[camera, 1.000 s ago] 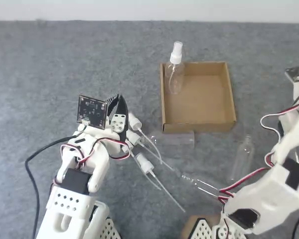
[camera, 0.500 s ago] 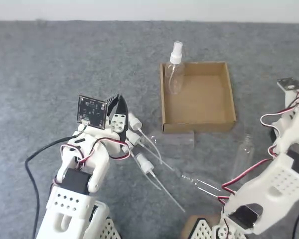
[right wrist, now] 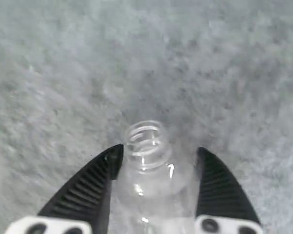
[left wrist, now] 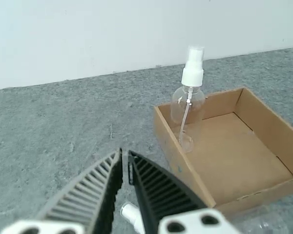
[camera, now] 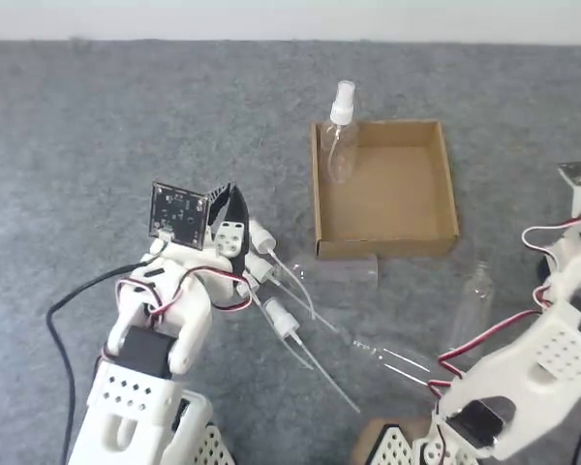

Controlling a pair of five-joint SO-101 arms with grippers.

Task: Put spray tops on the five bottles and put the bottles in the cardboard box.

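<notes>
Now the right arm has pulled back toward 4 o'clock, its right gripper (right wrist: 159, 150) closing astride an uncapped bottle (right wrist: 151, 183), likely to grasp it. The left gripper (left wrist: 125, 155), nearly closed and empty, hovers over the spray tops (camera: 263, 235). One capped bottle (camera: 339, 150) stands in the cardboard box (camera: 387, 247).

Your right arm (camera: 547, 363) was the mover here. Its wrist board (camera: 580, 175) first slid inward from the table's right edge, then swung back out and ended lower than where it began. The arm's big white segment rolled over and turned its perforated face upward.
</notes>
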